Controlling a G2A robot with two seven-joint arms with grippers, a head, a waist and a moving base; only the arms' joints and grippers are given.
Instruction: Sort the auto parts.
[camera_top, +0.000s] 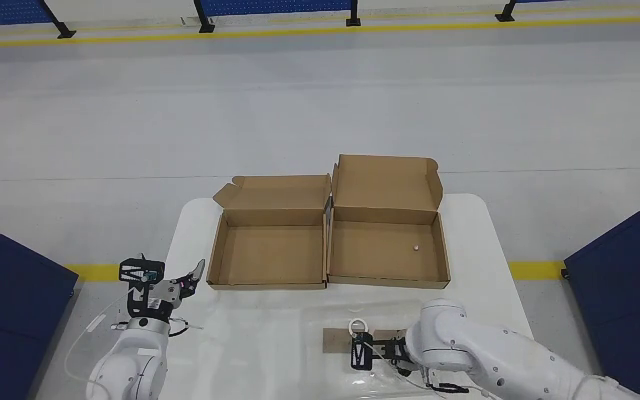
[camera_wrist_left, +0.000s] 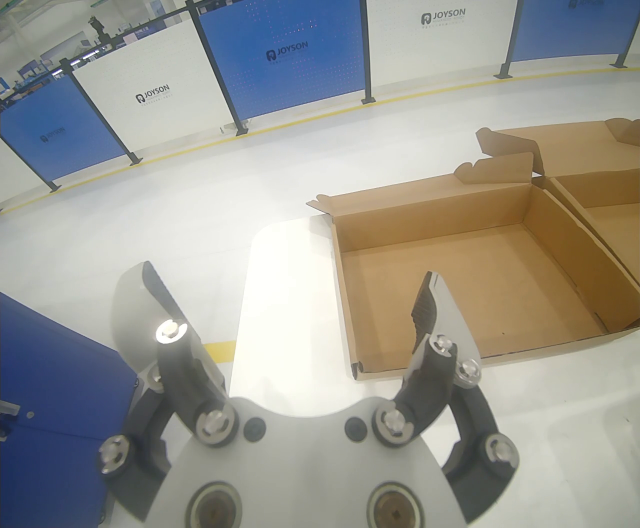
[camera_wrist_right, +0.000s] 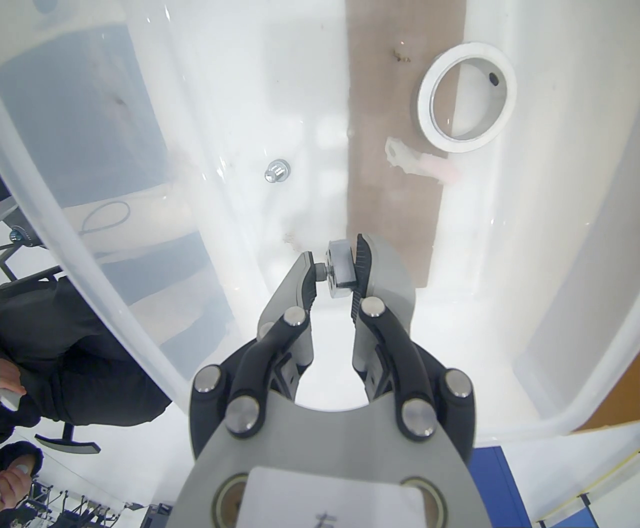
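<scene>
Bolt (camera_wrist_right: 341, 274), apparently flanged, sits pinched in right gripper (camera_wrist_right: 334, 261) inside bin (camera_wrist_right: 565, 310).

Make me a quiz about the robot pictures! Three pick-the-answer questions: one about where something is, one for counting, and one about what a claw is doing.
1. Where is the white ring?
A) in the clear bin
B) on the floor
C) on a chair

2. How many cardboard boxes sit on the table?
A) one
B) two
C) four

3. What is the right gripper doing?
A) wide open and empty
B) shut on a small metal part
C) shut on the ring

Answers:
1 A: the ring lies on the bin's bottom.
2 B: two open boxes stand side by side.
3 B: the part is clamped in it.
</scene>
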